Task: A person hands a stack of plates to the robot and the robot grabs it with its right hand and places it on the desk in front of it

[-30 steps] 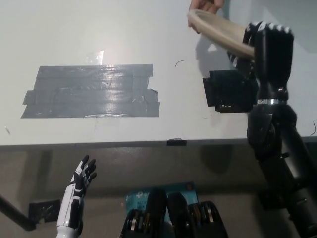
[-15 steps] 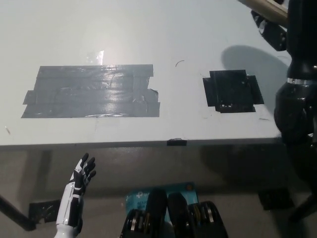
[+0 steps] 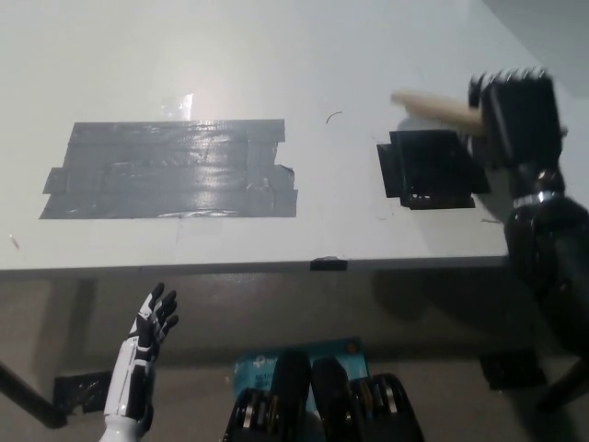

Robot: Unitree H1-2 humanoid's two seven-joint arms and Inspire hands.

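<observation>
A beige stack of plates (image 3: 433, 106) hangs edge-on over the right part of the white desk (image 3: 276, 55), just above a black tape square (image 3: 430, 168). My black right hand (image 3: 513, 118) is shut on the stack's right end, and its forearm runs down to the picture's right edge. The stack's right part is hidden behind the hand. My white left hand (image 3: 152, 322) rests below the desk's front edge at the lower left, open with fingers spread. No person is in view.
A large patch of grey tape (image 3: 175, 168) covers the desk's left middle. A small black piece (image 3: 329, 264) sits on the front edge. A blue item (image 3: 253, 364) lies on the floor below.
The person's hand has left the view. My right hand, holding the stack, rose toward the top right half a second ago and has now come down over the black square.
</observation>
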